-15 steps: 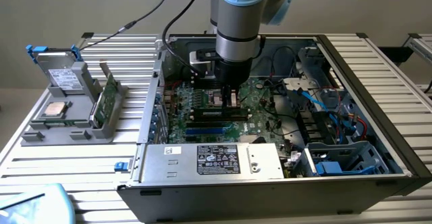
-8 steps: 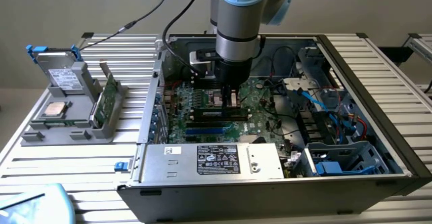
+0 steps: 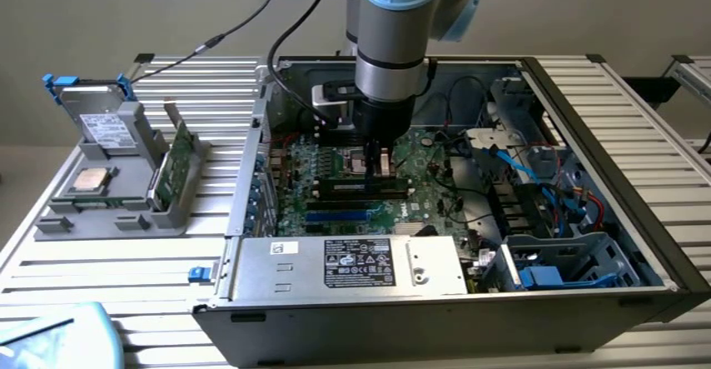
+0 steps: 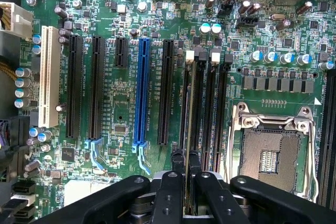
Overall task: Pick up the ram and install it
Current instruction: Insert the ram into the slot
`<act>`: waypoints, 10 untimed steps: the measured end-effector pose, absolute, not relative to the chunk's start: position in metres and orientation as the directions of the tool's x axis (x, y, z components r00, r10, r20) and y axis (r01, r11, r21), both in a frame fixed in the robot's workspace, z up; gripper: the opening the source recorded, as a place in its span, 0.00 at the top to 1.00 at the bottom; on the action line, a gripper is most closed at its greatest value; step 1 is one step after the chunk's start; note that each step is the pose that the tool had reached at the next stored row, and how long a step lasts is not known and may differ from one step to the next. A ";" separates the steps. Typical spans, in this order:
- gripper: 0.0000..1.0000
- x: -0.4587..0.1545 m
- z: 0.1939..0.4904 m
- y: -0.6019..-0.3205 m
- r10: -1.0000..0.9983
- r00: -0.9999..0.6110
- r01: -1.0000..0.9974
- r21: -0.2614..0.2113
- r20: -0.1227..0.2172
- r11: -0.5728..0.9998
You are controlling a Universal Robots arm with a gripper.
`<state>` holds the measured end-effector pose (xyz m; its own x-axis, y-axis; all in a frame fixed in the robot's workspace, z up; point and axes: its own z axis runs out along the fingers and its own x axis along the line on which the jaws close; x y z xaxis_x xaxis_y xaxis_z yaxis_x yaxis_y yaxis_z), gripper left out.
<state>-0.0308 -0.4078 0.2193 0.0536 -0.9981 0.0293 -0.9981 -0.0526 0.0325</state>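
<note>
The ram (image 4: 190, 103) appears edge-on in the wrist view as a thin strip standing in one of the long black memory slots (image 4: 214, 108) beside the open processor socket (image 4: 270, 150). My gripper (image 4: 186, 155) is shut near the middle of it, a black finger on each side. In the exterior view the gripper (image 3: 375, 166) reaches straight down into the open computer case (image 3: 622, 136), over the memory slots (image 3: 358, 188) in the middle of the green motherboard. Whether the ram is pressed fully into the slot I cannot tell.
A grey holder (image 3: 67, 219) on the slatted table at the exterior view's left carries a silver processor (image 3: 89, 181), an upright green board (image 3: 166, 173) and a drive (image 3: 106, 127). Inside the case are the power supply (image 3: 345, 265), blue cables (image 3: 534, 177) and drive cages.
</note>
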 end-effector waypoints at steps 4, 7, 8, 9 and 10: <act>0.86 -0.031 0.219 -0.408 -0.998 0.054 -0.998 0.033 0.029 -0.053; 0.86 -0.031 0.219 -0.408 -0.998 0.054 -0.998 0.033 0.030 -0.053; 0.86 -0.031 0.219 -0.408 -0.998 0.054 -0.998 0.033 0.030 -0.053; 0.86 -0.031 0.219 -0.408 -0.998 0.054 -0.998 0.033 0.030 -0.053; 0.86 -0.031 0.219 -0.408 -0.998 0.054 -0.998 0.033 0.030 -0.053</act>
<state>-0.0308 -0.4084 0.2190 0.0537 -0.9981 0.0296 -0.9981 -0.0527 0.0325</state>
